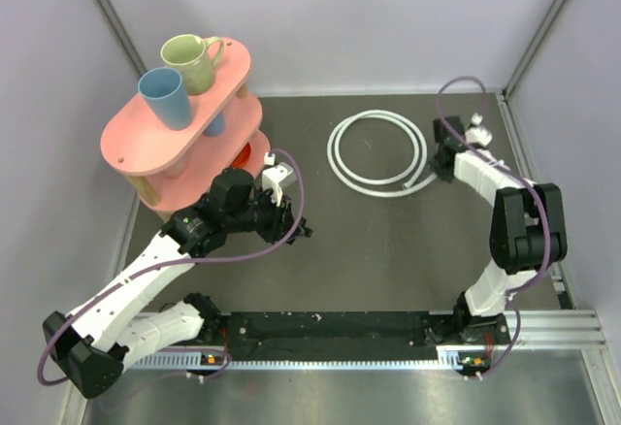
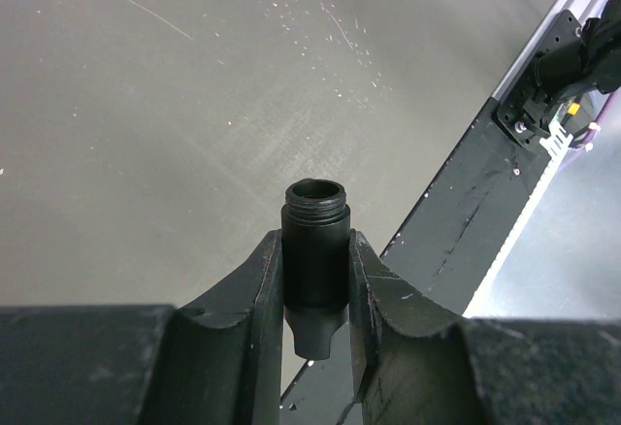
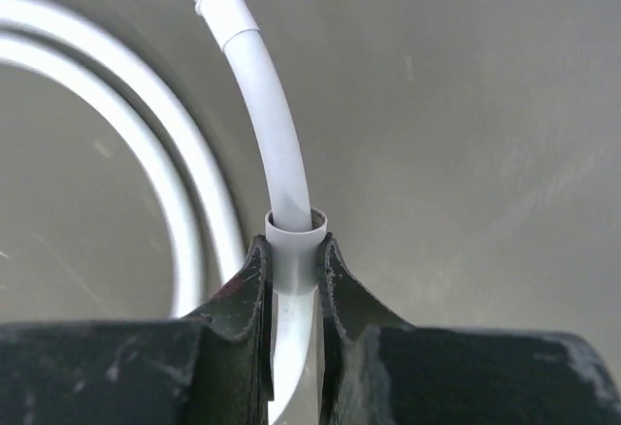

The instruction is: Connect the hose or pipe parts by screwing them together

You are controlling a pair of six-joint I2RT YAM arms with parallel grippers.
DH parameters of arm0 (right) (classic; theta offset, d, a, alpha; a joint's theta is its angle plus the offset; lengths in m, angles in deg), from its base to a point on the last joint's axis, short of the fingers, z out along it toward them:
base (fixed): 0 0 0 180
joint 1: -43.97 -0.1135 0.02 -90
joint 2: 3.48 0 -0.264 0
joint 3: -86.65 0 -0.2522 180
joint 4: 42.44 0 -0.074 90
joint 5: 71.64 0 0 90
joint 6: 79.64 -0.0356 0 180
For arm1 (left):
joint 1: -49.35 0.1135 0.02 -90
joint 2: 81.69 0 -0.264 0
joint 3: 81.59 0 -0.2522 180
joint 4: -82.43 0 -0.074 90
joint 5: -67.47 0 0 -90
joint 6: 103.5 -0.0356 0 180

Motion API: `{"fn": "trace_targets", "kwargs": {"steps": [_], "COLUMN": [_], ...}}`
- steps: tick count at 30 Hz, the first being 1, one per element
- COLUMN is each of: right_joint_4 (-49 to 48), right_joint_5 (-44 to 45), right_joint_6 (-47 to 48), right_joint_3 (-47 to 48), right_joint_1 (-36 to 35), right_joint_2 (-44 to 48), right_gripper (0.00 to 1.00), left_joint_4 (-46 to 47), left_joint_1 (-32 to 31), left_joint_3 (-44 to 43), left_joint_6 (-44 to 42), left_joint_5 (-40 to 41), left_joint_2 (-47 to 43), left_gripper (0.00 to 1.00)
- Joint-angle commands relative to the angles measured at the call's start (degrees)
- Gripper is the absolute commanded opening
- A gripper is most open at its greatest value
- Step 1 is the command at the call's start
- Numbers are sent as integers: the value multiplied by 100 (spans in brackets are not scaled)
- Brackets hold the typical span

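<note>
The white hose (image 1: pixel 378 150) lies coiled on the dark tabletop at the back right. My right gripper (image 1: pixel 441 175) sits at the coil's right end, shut on the hose's pale grey end fitting (image 3: pixel 294 236); from the fitting the hose (image 3: pixel 277 124) curves away past the coil's loops. My left gripper (image 1: pixel 296 229) hovers left of centre, shut on the small black connector (image 2: pixel 315 213). The connector's threaded open end sticks out past the fingertips and its narrow stub points back between the fingers.
A pink three-tier shelf (image 1: pixel 146 144) stands at the back left with a green mug (image 1: pixel 194 61) and a blue cup (image 1: pixel 165 97) on top and an orange thing (image 1: pixel 243 153) underneath. A black rail (image 1: pixel 330 328) runs along the near edge. Walls close in on three sides.
</note>
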Motion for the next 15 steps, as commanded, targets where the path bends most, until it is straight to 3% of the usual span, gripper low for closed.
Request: {"fn": "trace_targets", "kwargs": {"steps": [1,2,4,9,12,13,15], "right_joint_4": [-1219,-1301,-1424,-3400,-3885,-4078,-4665], "right_joint_5": [163,74,47,-909,-1997,-3063,-4053], "right_joint_6": [2718,3707,4408,6466,6810,6906,7407], "right_joint_3": [1616,1855,2513,2885,3367,3387,3299], "right_joint_1": [378,378,387,413,510,580,589], "right_joint_2": [240,214,178,520,539,565,583], "right_gripper": [0,0,0,0,0,0,0], "left_joint_4": [393,393,393,393,393,401,410], "left_joint_1": [-17,-17,-17,-17,-17,-8,-17], "left_joint_3": [-9,-9,-9,-18,-18,-26,-44], "left_joint_6": [46,46,46,55,73,90,125], "left_joint_5": [39,48,57,206,347,364,504], "left_joint_2": [-25,-16,10,80,80,89,89], "left_gripper": [0,0,0,0,0,0,0]}}
